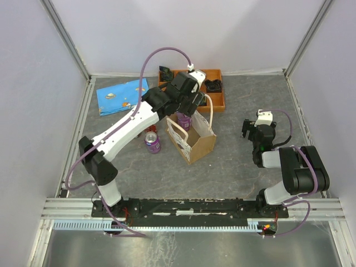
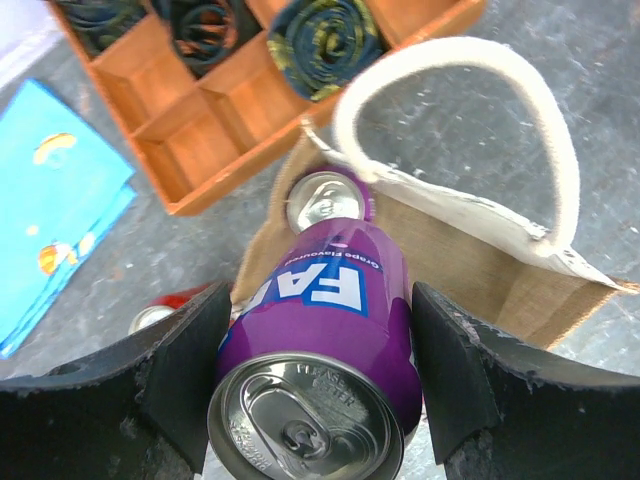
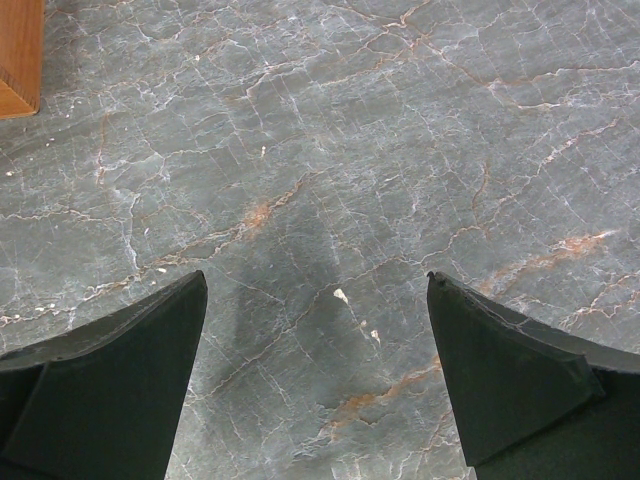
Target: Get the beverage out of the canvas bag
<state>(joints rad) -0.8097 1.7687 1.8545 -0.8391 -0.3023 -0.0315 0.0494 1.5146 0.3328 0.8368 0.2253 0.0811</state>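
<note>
Purple can [image 2: 325, 320], gripped between left fingers [image 2: 185, 375]

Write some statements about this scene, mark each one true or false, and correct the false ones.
1. The left fingers grip a purple can. True.
2. The right fingers hold a can. False: they are open and empty, above the table.
3. A second can stands upright on the table, beside the bag. True.
4. The blue cloth lies inside the tray. False: it lies on the table, beside the tray.
</note>
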